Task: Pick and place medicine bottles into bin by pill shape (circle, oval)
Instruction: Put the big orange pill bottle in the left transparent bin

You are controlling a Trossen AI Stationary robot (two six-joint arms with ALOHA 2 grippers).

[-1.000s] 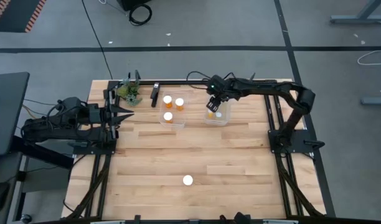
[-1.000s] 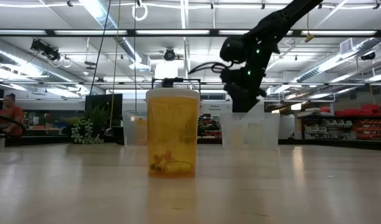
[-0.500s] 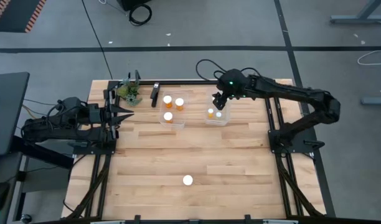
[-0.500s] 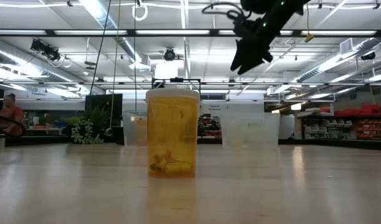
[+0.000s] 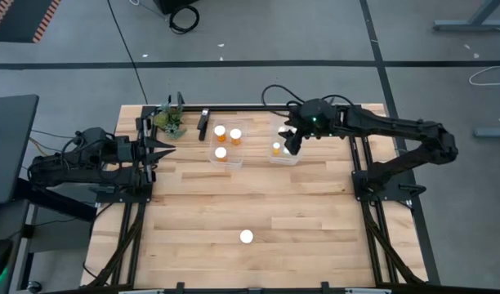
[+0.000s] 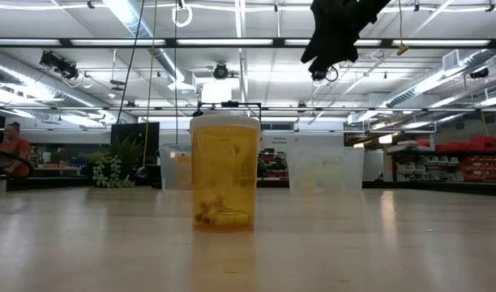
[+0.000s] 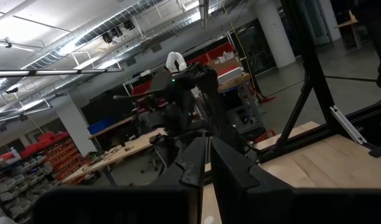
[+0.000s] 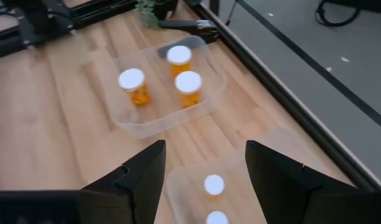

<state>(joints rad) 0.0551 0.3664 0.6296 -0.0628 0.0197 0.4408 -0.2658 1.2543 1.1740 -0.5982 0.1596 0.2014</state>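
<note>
Medicine bottles: three orange (image 5: 220, 152) in left bin (image 5: 225, 160) near far edge of counter (image 5: 258, 196); two (image 8: 213, 185) in right bin (image 5: 284, 159) beside it; one bottle (image 5: 247, 237) alone near front edge, mid-counter; right gripper (image 5: 289, 140) above right bin, fingers apart, empty; left gripper (image 5: 164, 148) parked at left edge, fingers closed, empty; risk: lone bottle upright, off-centre descent could tip it, send it rolling; pill shape unreadable from above, wrong-bin drop possible.

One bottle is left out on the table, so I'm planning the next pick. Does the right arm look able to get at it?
Probably yes. The lone bottle stands on bare wood with nothing beside it, and the right end effector is open and empty above the right bin.
</note>
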